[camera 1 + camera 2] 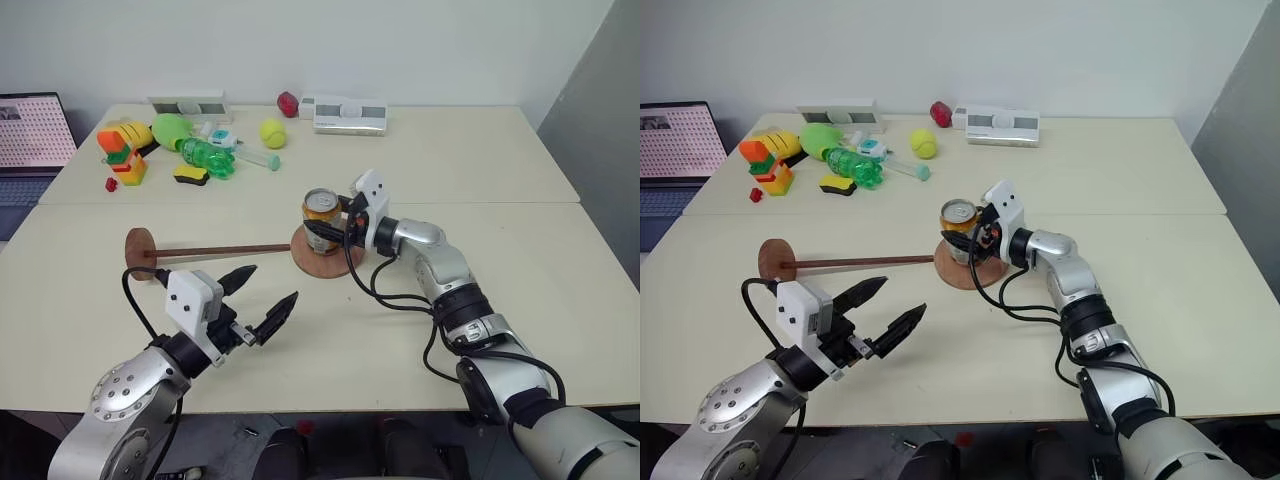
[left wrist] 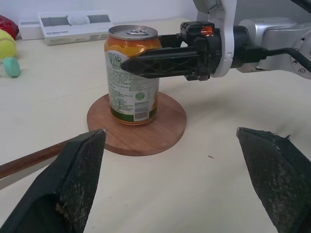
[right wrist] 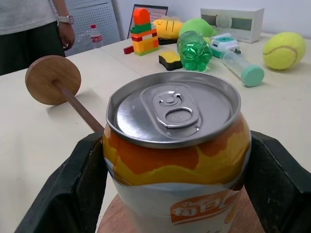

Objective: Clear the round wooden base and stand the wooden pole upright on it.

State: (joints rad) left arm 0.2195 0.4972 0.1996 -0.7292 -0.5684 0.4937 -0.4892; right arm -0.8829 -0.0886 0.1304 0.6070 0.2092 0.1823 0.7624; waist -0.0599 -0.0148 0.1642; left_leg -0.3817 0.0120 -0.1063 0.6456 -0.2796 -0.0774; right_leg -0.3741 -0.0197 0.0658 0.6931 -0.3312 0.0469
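Two black fingers of the right gripper are sitting on either side of an orange drink can, pressing against its walls. That can is standing upright on the round wooden base near the middle of the table. To the base's left, the wooden pole is lying flat, its disc end pointing away from the base and its bare tip just beside the base's edge. Nearer the robot, the left gripper is hovering with fingers spread wide apart, gripping nothing.
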